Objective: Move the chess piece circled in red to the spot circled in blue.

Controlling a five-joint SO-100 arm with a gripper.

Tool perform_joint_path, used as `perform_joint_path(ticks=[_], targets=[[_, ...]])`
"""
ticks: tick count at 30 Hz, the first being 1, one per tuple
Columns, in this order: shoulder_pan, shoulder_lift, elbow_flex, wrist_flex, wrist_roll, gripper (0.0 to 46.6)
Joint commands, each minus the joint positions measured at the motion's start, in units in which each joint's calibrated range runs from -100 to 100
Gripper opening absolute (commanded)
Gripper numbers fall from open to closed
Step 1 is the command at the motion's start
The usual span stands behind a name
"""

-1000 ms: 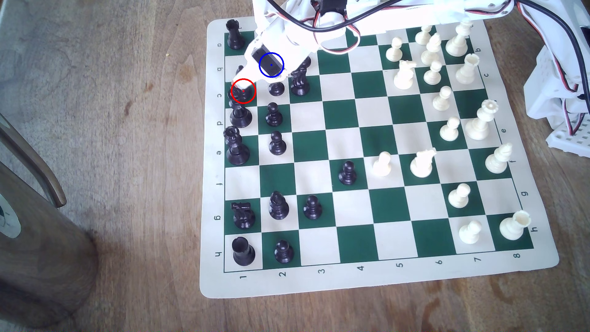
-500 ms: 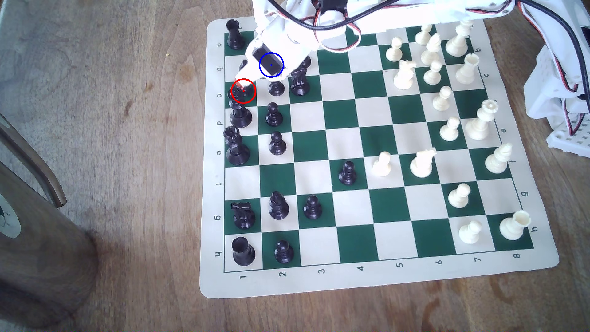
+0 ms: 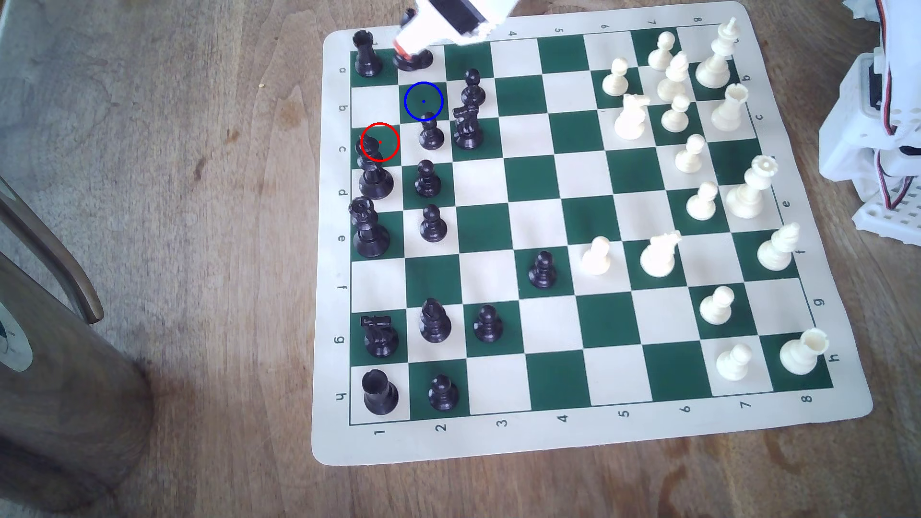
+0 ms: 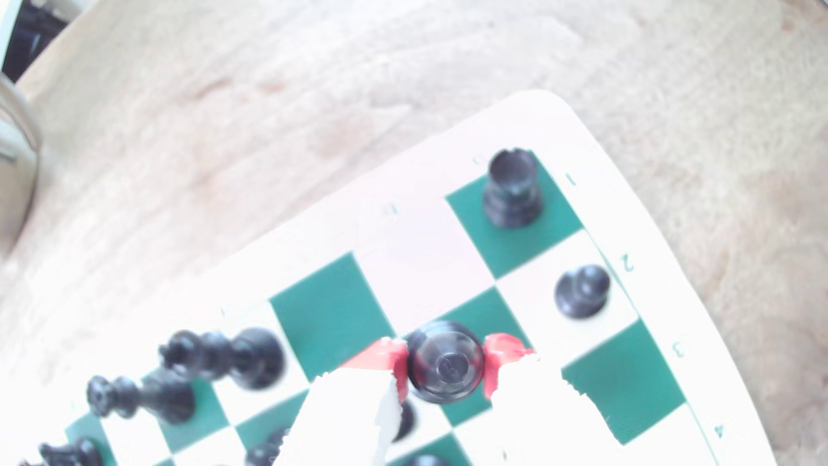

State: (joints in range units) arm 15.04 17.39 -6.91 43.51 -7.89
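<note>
The claw is clenched on the bishop, its red pads pressing either side. It hangs over the board's far corner, near the rook. From the exterior view the blue spot lies bare, just short of the claw. I'd worry about the descent. A pawn stands close beside the claw and another borders the spot, so a wide finger could topple either. A smooth, slim piece might also slip or land tilted.

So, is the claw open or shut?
Shut: the red pads of the white claw press both sides of the slim black bishop in the wrist view.
</note>
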Motion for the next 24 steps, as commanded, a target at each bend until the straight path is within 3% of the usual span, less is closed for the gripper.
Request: perform_joint_path(ticks=[1, 10, 24], targets=[[0.33, -5.5, 1.56, -3.54, 0.44, 0.2], [1.42, 4.01, 1.11, -8.53, 1.47, 0.2], [0.25, 6.89, 1.2, -9.6, 1.32, 0.2]])
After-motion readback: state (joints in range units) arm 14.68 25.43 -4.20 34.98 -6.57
